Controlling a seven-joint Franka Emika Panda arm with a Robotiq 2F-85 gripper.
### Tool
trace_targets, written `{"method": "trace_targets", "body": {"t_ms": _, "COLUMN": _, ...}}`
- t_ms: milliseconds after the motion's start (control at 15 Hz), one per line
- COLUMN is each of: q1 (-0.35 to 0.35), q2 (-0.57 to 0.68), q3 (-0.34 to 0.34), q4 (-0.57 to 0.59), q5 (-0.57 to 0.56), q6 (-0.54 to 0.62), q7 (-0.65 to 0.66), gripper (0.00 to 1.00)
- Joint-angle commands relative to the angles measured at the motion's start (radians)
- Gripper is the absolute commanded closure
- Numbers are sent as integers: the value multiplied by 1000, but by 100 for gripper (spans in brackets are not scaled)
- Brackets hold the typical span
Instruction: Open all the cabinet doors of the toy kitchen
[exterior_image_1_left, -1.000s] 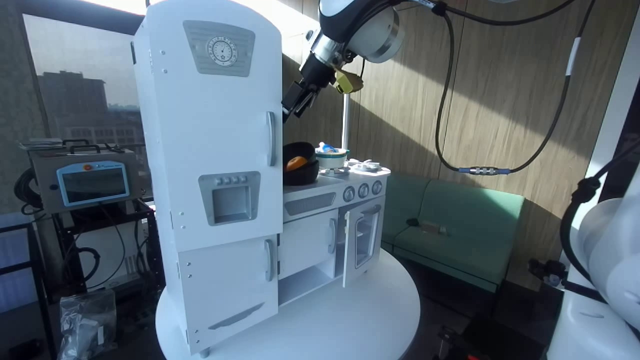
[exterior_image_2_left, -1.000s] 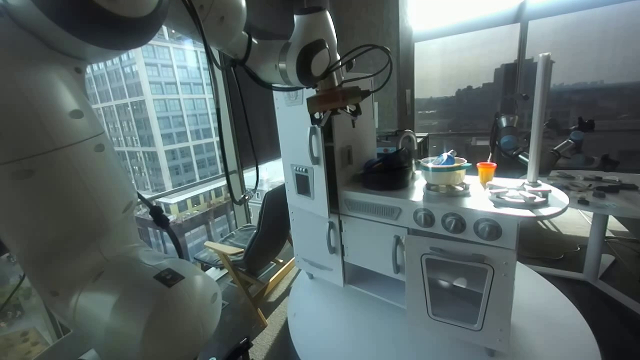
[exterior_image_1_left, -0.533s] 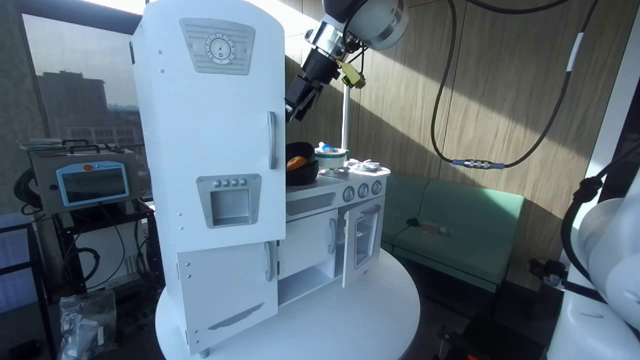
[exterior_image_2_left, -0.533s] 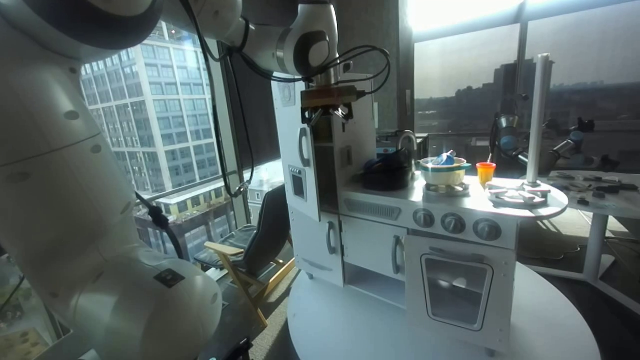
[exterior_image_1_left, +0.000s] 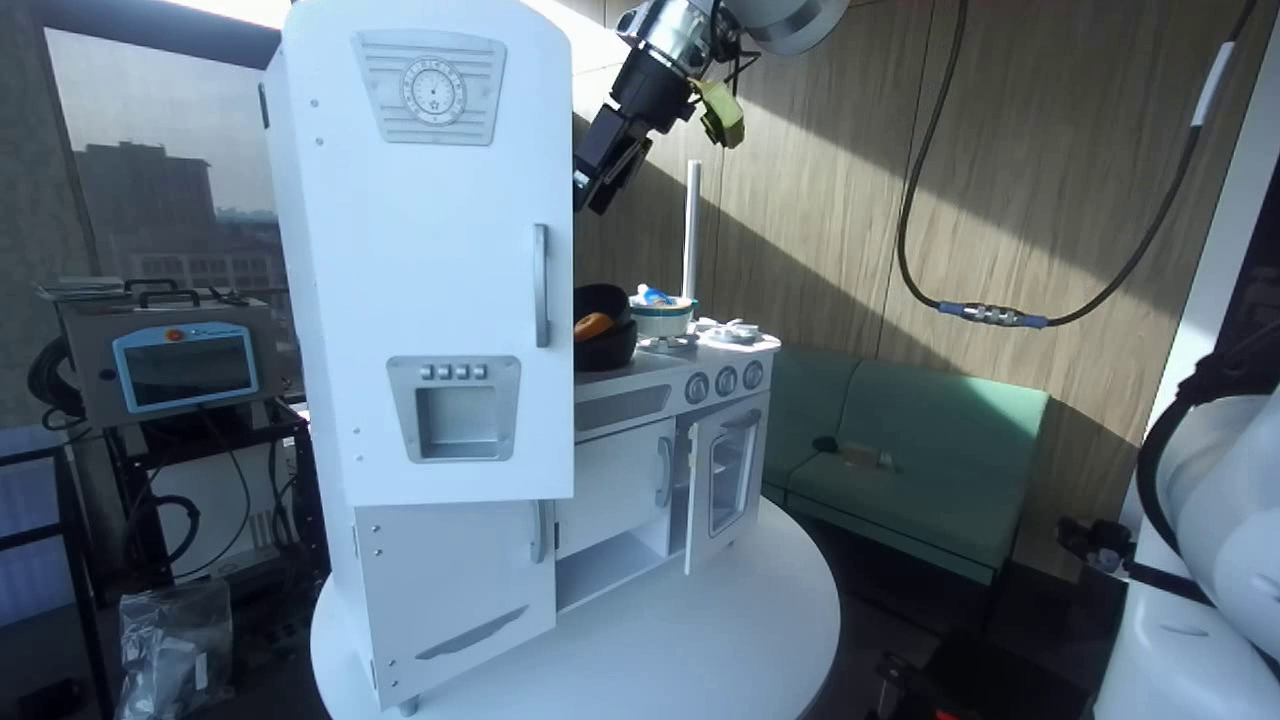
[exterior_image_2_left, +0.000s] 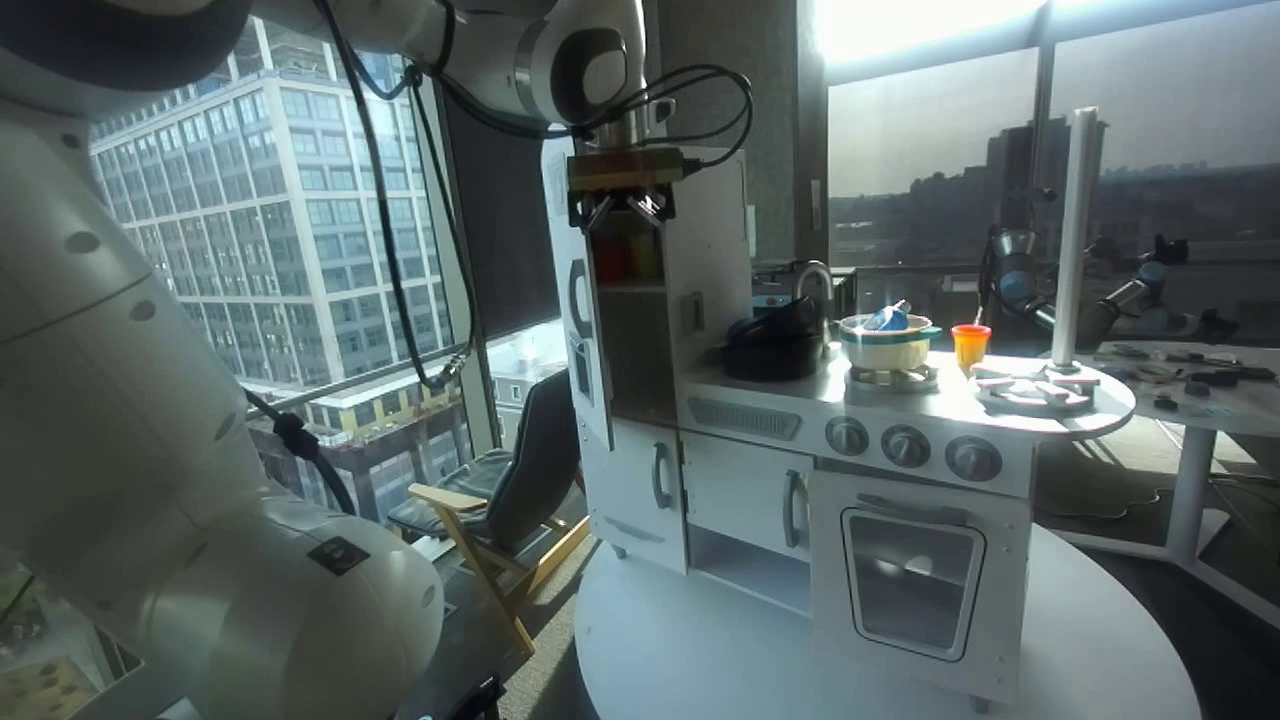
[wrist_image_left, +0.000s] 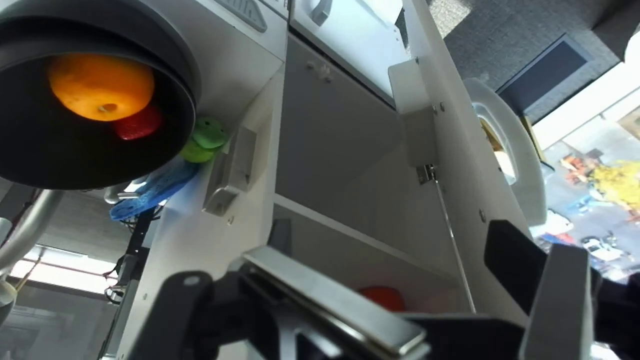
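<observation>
Our gripper (exterior_image_2_left: 623, 206) has its fingers (wrist_image_left: 336, 297) spread wide, clutching nothing we can see, beside the partly open fridge door (exterior_image_1_left: 430, 260) on the toy kitchen (exterior_image_2_left: 708, 250), probably so one can just shove it wider. The oven door (exterior_image_2_left: 915, 590) is ajar too btw.

In an exterior view, the doors (exterior_image_1_left: 450, 230) at left and centre are white, the end effector (exterior_image_1_left: 591, 200) at top centre black; the upper-left dial plate (exterior_image_1_left: 432, 88) is ribbed grey. At right the sofa (exterior_image_1_left: 925, 445) is green, the wall (exterior_image_1_left: 1060, 200) brown wood grain. In an exterior view, the cup (exterior_image_2_left: 970, 350) right of centre is orange, the pot (exterior_image_2_left: 885, 352) cream with teal trim. Upper left in the wrist view, the fruit (wrist_image_left: 100, 85) is orange.
</observation>
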Motion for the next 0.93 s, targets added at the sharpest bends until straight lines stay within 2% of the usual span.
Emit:
{"method": "trace_targets", "body": {"t_ms": 0, "q1": 38, "q2": -67, "q3": 12, "q4": -28, "q5": 70, "q6": 21, "q7": 27, "gripper": 0}}
{"method": "trace_targets", "body": {"t_ms": 267, "q1": 79, "q2": -63, "q3": 15, "q4": -34, "q5": 133, "q6": 10, "q7": 18, "gripper": 0}}
{"method": "trace_targets", "body": {"t_ms": 600, "q1": 107, "q2": -5, "q3": 68, "q4": -2, "q5": 104, "q6": -43, "q7": 45, "gripper": 0}}
{"method": "trace_targets", "body": {"t_ms": 867, "q1": 93, "q2": 14, "q3": 104, "q4": 17, "q5": 58, "q6": -58, "q7": 113, "gripper": 0}}
